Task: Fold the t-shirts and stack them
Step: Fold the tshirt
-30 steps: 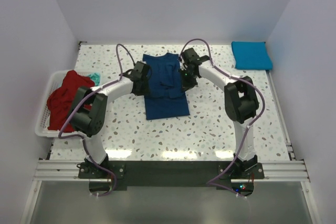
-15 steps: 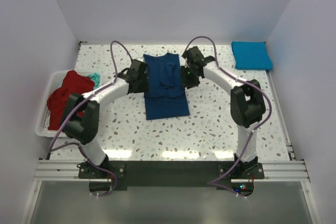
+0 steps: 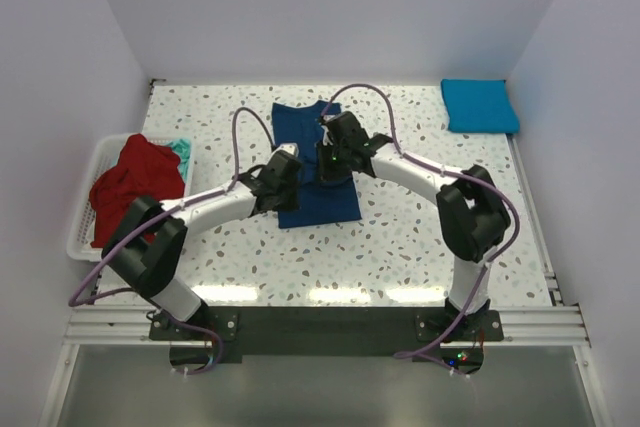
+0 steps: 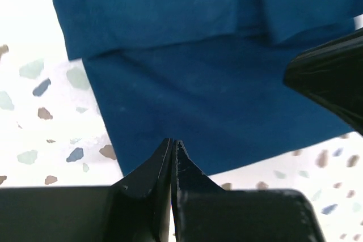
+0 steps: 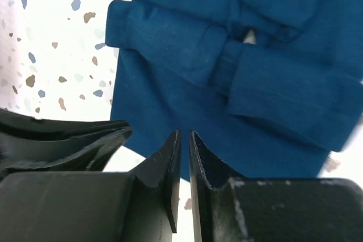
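1. The navy tee is laid flat at the middle of the table, its long side running away from the arm bases. Both sleeves are seen folded in over the body.
2. The left gripper is held just above the tee, near its near-left corner. Its jaws are pressed tight together, and no cloth is seen between them.
3. The right gripper is held over the same tee, just to the right of the left one. Its jaws are all but closed, only a thin slit being left, and nothing is seen caught in it.
4. The two grippers are set close together, so that each is caught at the edge of the other's wrist view.
5. The turquoise tee is found folded at the far right corner of the table, well apart from the navy one.
6. The red tee is heaped in the basket at the table's left edge, and a bit of the teal tee is shown at its far side.
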Tool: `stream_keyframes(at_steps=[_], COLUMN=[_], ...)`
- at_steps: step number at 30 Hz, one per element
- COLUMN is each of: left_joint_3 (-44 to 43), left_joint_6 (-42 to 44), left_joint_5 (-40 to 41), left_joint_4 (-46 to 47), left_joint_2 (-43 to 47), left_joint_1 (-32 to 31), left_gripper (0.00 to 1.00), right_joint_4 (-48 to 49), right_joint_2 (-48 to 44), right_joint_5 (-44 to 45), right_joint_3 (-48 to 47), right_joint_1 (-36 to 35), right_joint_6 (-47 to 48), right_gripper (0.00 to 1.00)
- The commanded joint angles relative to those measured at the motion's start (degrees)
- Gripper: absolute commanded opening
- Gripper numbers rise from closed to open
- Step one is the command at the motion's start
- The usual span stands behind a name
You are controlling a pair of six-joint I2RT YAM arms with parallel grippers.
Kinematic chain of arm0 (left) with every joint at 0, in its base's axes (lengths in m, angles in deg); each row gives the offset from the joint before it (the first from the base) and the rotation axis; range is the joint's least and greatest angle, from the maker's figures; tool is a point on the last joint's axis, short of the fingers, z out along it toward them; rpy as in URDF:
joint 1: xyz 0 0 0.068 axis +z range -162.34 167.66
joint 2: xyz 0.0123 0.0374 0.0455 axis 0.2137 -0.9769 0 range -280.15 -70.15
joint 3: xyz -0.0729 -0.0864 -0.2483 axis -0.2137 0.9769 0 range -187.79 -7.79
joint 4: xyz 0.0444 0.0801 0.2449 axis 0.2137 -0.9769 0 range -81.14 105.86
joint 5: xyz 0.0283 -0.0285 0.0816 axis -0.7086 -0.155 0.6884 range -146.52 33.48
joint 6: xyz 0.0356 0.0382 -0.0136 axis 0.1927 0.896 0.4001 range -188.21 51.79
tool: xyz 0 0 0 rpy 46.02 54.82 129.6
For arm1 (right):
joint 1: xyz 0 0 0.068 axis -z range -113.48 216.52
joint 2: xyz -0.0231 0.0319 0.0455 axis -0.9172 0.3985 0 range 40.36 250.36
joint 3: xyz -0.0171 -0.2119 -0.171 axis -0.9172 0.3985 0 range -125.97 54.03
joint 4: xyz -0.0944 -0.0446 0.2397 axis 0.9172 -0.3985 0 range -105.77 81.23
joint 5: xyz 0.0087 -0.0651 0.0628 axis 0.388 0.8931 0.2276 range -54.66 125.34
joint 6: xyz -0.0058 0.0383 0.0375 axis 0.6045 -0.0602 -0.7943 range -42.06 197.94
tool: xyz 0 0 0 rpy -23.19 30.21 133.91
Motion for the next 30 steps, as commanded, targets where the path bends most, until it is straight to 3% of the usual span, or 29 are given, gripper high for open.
stream_keyframes(at_steps=[1, 9, 15, 25, 30], left_joint_3=[2.46, 7.29, 11.69, 15.12, 15.12], left_joint_6=[-1.78, -1.78, -2.22, -1.87, -3.01], left_joint_5=[-0.48, -1.45, -1.1, -0.84, -0.13], left_joint_4=[6.23, 7.12, 4.66, 1.06, 0.09], left_joint_2=[-1.28, -4.97, -2.78, 2.41, 4.87], left_joint_1=[-0.25, -1.22, -1.31, -1.39, -1.39], left_gripper=[0.06, 0.05, 0.03, 0.03, 0.03], right_joint_4=[6.93, 12.83, 13.44, 11.08, 11.33], right_joint_2=[2.35, 8.15, 13.07, 20.65, 13.89], right_joint_5=[-1.75, -1.75, 0.8, 1.77, -5.85], right_joint_3=[1.37, 2.0, -3.1, -24.88, -17.03], right_joint_1=[-0.69, -1.3, 0.63, 6.69, 6.96], right_joint_6=[-3.24, -4.04, -2.02, 2.03, 3.44], right_gripper=[0.13, 0.12, 0.13, 0.24, 0.31])
